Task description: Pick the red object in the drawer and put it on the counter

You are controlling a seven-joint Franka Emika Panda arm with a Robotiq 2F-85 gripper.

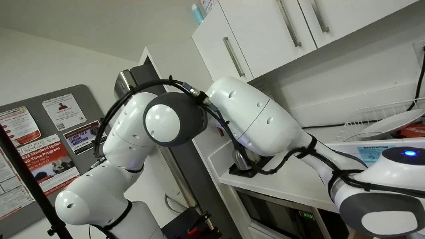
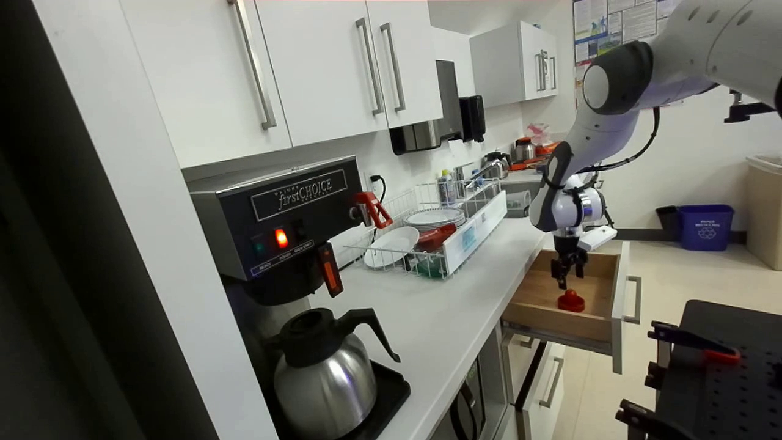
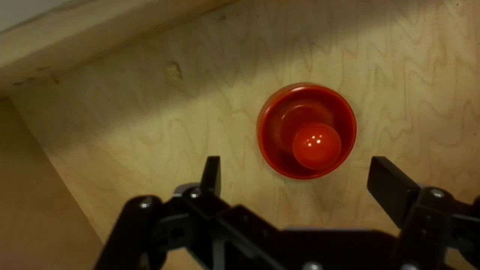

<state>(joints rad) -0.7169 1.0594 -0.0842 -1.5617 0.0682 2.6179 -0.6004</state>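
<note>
Red object (image 3: 306, 131) sits in the drawer (image 2: 556, 321), upright on its wooden bottom (image 3: 123, 150), and you can see it in the wrist view as a round, glossy cup with a ball-like knob (image 3: 317, 146) inside. It stands apart from both drawer walls (image 3: 30, 168) that show there. Your claw (image 3: 295, 165) points down over the drawer, its two fingers (image 3: 212, 174) spread apart, one to each side of the red object in the wrist view and both clear of it. You cannot tell from here how far these fingers reach below the drawer's rim.

The drawer juts out from beneath the front edge of the table (image 2: 421, 324), as an exterior view shows you. Your arm (image 2: 603, 134) appears in both exterior views and bends down to the claw past that front edge. Well apart from the drawer, near a front corner of the table, you have the coffee pot (image 2: 327, 382), upright on a black base (image 2: 394, 388), by the coffee maker (image 2: 293, 211) with its red light (image 2: 281, 238) lit. Toward the back edge of the table stands the dish rack (image 2: 495, 211), holding plates (image 2: 435, 216) and a red item (image 2: 435, 237). Under the front edge, on the coffee pot's side of the drawer, you find the microwave (image 1: 272, 212) with a lit green display (image 1: 306, 215).
</note>
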